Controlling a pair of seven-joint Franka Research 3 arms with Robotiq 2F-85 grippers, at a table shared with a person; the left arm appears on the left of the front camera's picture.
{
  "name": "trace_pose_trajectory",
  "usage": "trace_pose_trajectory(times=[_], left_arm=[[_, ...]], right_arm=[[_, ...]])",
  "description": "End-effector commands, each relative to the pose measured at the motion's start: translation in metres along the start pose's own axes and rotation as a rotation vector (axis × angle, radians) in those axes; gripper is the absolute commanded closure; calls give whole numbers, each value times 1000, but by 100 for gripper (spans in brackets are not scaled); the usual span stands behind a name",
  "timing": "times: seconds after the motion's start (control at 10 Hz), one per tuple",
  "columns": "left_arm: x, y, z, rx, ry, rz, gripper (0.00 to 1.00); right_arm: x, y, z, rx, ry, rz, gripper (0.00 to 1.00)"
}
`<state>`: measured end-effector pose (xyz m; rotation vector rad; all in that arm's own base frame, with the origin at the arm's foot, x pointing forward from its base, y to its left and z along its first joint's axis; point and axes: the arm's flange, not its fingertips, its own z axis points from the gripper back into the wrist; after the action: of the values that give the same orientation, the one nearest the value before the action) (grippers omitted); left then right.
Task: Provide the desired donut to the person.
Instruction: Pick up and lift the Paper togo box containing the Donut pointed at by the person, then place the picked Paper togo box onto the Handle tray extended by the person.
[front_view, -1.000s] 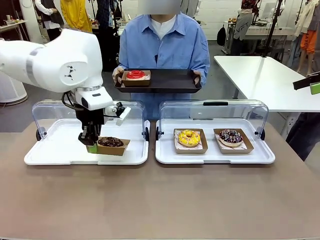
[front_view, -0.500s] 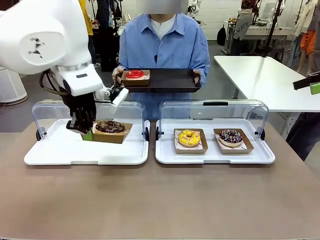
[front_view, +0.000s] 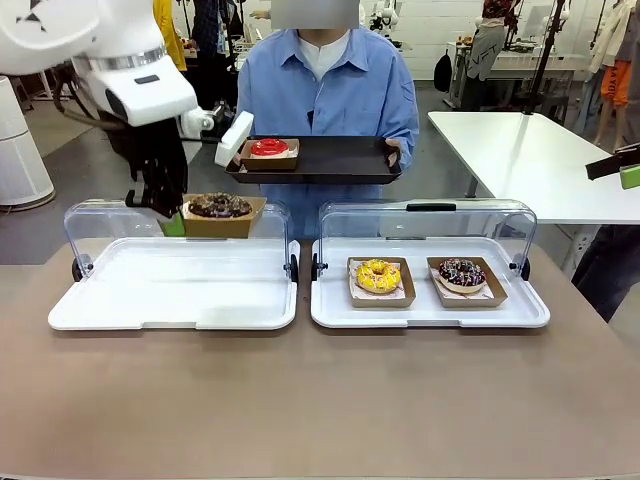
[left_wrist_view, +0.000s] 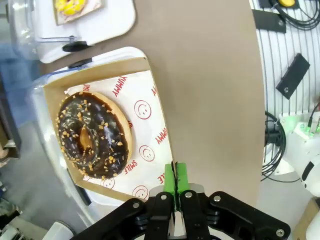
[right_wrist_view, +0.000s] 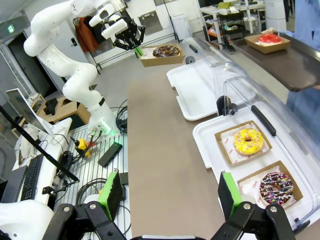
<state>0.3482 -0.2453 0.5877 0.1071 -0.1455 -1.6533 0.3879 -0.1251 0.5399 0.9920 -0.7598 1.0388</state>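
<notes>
Lifted off the tray (front_view: 120, 305), the box (front_view: 224, 227) of nut-sprinkled chocolate donut (front_view: 219, 205) hangs pinched in the left claw (front_view: 172, 222).

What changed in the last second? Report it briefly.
The left gripper, shut on the chocolate donut's box, lifted it off the left white tray, up and toward the black tray held by the person. Unchanged: the red donut on that tray, the yellow donut and sprinkled donut in the right case.

Upright clear lid (front_view: 110, 235) before black tray (front_view: 340, 158)
</notes>
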Motion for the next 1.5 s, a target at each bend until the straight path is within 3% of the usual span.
trace_pose_trajectory(times=[0.0,0.1,0.2,1.4], left_arm=[[5,17,-2,29,17,-7,100],[3,23,-13,45,11,-89,100],[1,7,2,8,0,0,100],[1,7,2,8,0,0,100]], right_arm=[[0,0,0,6,-8,4,0],[0,0,0,6,-8,4,0],[0,0,0,6,-8,4,0],[0,0,0,6,-8,4,0]])
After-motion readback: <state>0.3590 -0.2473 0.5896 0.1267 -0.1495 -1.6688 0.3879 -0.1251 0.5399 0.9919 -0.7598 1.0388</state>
